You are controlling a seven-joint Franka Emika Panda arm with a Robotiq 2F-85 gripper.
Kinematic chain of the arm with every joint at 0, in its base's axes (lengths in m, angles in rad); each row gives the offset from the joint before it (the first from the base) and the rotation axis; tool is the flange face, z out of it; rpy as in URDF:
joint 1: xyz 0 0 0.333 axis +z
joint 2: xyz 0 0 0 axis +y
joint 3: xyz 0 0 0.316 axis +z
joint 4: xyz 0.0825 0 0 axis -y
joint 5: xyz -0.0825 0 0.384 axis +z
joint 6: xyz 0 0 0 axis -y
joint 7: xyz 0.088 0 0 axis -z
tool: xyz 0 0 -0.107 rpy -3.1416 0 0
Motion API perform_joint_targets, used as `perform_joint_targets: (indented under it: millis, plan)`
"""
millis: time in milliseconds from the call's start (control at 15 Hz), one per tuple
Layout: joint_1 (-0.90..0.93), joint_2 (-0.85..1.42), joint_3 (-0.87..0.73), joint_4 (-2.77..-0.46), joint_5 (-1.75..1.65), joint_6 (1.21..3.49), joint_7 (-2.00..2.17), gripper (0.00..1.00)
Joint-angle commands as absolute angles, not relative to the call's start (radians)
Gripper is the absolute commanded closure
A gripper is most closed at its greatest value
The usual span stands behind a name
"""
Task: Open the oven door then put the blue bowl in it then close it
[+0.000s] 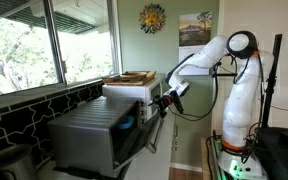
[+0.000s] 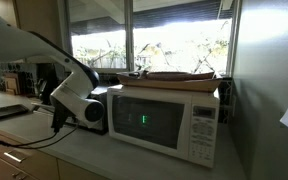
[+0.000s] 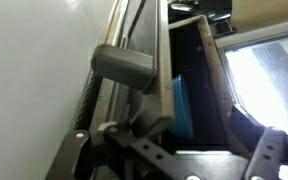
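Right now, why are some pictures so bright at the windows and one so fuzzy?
In an exterior view the window is blown out white, leaving the microwave backlit. In an exterior view the oven looks shadowed. The wrist view is soft: the oven door handle is too close, with glare at right.

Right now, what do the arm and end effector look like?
White glossy arm of rounded segments, black ring at the top joint, a loose black cable trailing from the wrist. Black end effector with dark grey linkage fingers.
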State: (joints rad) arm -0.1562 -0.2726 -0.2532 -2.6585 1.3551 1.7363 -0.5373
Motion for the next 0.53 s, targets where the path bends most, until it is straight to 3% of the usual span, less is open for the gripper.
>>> perform_joint_targets:
  millis: [0, 467]
  plan:
    - [-0.187, -0.359, -0.214, -2.697, 1.470, 1.770, -0.517, 0.00]
    - [-0.218, -0.450, -0.170, -2.710, 1.568, 1.790, -0.506, 0.00]
